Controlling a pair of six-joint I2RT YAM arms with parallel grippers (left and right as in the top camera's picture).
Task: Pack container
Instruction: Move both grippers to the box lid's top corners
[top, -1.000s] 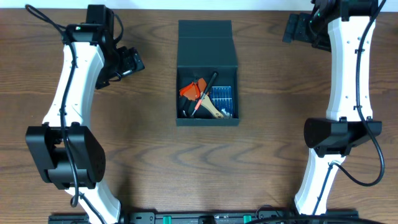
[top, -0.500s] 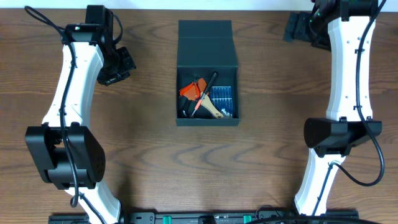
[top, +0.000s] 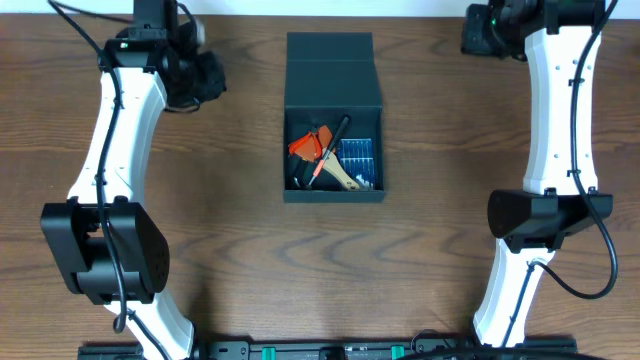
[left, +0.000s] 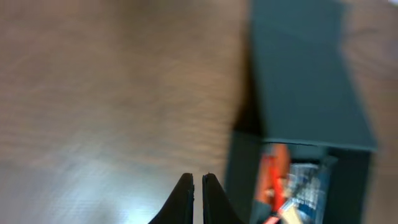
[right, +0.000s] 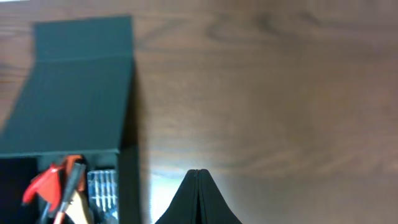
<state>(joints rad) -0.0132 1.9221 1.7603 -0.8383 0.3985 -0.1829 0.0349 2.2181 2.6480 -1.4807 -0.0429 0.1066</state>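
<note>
Wood table (top: 240, 230). Container (top: 333, 70) mid-table toward the far edge, lid open and laid back, well apart from both arms. Left gripper (left: 197, 177) far left, fingers drawn together, holding nothing. Right gripper (right: 198, 173) far right, pressed together, holding nothing. Inside the container: blue case (top: 358, 152), orange-handled tool (top: 308, 145).

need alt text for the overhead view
An open dark teal box sits on the table, flap lid folded back, holding orange-handled tools and a blue drill-bit case. The left gripper and right gripper hang near the far corners, clear of it.
</note>
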